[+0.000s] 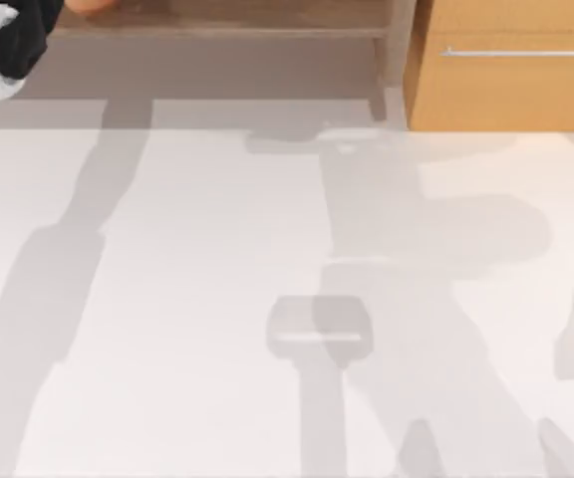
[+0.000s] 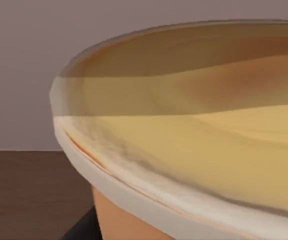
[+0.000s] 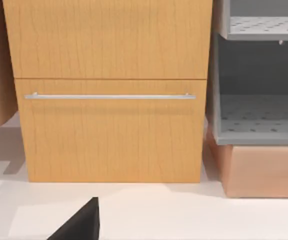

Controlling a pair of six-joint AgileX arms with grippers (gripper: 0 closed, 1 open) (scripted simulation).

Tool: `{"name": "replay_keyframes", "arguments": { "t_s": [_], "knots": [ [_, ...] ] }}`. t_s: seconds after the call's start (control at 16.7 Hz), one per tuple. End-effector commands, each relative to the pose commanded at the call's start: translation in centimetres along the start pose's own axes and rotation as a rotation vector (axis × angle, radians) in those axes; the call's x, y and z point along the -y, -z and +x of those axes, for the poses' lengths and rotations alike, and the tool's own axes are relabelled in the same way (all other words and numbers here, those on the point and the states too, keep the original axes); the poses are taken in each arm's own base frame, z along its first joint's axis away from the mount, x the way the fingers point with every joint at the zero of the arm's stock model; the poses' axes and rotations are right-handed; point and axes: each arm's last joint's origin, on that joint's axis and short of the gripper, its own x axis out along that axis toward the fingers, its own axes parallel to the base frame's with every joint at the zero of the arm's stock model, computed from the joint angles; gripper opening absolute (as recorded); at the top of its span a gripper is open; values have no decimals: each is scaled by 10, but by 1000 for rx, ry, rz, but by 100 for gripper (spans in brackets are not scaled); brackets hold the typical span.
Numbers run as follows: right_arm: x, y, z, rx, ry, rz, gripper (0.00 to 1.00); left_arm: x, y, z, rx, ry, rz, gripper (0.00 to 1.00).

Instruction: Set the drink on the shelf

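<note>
The drink (image 2: 194, 150) sits very close in the left wrist view: a peach-orange cup with a pale rim and a tan lid. Its edge (image 1: 93, 5) also peeks out at the far left of the top view, over the shelf (image 1: 227, 20), a long brown board with a shadowed grey recess beneath and a wooden end post (image 1: 397, 45). My left arm (image 1: 13, 40) reaches in at the shelf's left end, and one dark finger (image 2: 79, 231) lies against the cup's side above the brown board (image 2: 24, 195). My right gripper (image 3: 79, 224) hangs back, facing the cabinet.
An orange-tan cabinet (image 1: 506, 70) with a silver bar handle (image 3: 109, 96) stands right of the shelf's post. Grey perforated racks (image 3: 259, 125) on a wooden base sit beside it. The white tabletop (image 1: 217, 299) carries arm shadows.
</note>
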Motion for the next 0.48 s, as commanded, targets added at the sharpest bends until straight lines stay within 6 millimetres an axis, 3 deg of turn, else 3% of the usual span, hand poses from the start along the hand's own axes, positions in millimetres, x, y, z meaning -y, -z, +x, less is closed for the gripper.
{"name": "replay_keyframes", "arguments": {
  "t_s": [0.12,0.48],
  "knots": [
    [0,0,0,0,0,0,100,0,0,0,0,0,0,0],
    [0,0,0,0,0,0,100,0,0,0,0,0,0,45]
  ]
}}
